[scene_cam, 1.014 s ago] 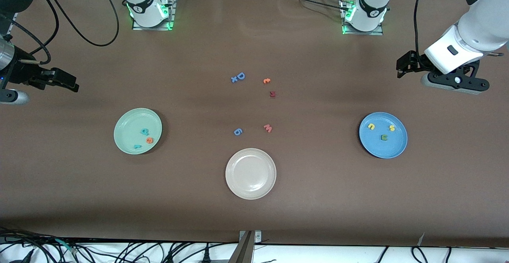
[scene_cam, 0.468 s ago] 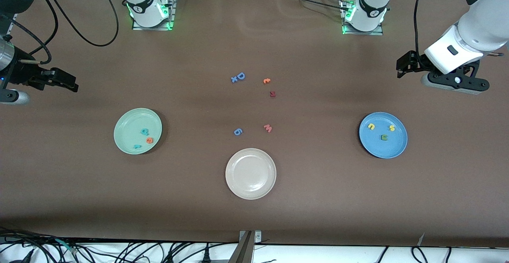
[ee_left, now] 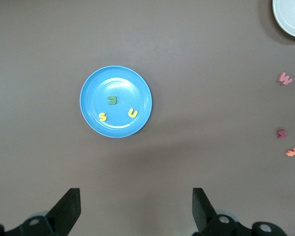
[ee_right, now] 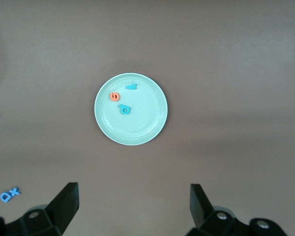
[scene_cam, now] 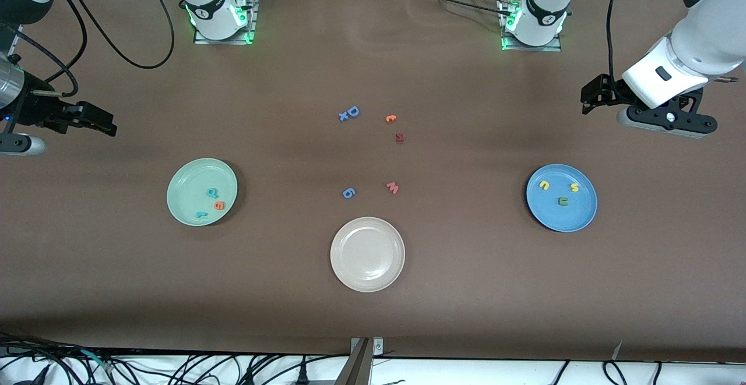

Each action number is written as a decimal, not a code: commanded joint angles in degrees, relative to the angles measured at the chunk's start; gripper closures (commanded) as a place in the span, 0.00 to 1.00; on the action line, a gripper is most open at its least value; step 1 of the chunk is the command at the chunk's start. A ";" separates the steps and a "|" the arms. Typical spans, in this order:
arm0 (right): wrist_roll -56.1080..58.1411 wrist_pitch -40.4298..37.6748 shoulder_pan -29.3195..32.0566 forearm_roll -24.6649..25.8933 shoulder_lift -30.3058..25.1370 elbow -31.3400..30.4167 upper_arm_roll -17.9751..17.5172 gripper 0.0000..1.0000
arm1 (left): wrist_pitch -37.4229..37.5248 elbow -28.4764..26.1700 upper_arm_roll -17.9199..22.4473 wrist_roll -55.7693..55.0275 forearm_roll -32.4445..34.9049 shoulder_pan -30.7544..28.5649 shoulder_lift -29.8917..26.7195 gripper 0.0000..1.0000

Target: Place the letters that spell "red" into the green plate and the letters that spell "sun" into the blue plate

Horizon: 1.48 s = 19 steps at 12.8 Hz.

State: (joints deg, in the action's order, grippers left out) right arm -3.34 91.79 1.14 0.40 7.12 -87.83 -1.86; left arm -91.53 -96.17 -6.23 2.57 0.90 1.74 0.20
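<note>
Both jaws wide, empty (arms parked high): green plate (ee_right: pixel 131 109) under right's, blue plate (ee_left: pixel 116 102) under left's.

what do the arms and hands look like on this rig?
Both arms are white with black joints and loose black cables; their bases glow green. Left hand and right hand are black, each with two flat dark fingers showing in the wrist views.

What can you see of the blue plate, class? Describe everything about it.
The blue plate is round, medium blue, smooth and glossy like plastic, with a shallow raised rim. It lies flat on the brown table toward the left arm's end. Three small foam letters rest in it, apart from each other: a yellow s, a yellow u and an olive-green one. No gripper touches it.
</note>
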 commanded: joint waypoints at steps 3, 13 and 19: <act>0.80 -0.12 -0.43 0.21 0.35 0.91 0.54 0.00 | 1.36 1.78 -0.18 -0.20 -0.38 -0.33 0.77 0.00; 0.80 -0.12 -0.34 0.13 0.35 0.91 0.54 0.00 | 1.36 1.86 -0.45 -0.38 -0.38 0.11 0.77 0.00; 0.88 -0.12 -0.34 0.13 0.35 0.91 0.54 0.00 | 1.36 1.95 -1.59 -2.22 -0.29 -0.24 0.77 0.00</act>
State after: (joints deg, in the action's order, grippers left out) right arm -3.34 91.79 1.14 0.40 7.12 -87.83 -1.75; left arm -91.53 -96.17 -7.75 1.14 0.90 1.82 0.20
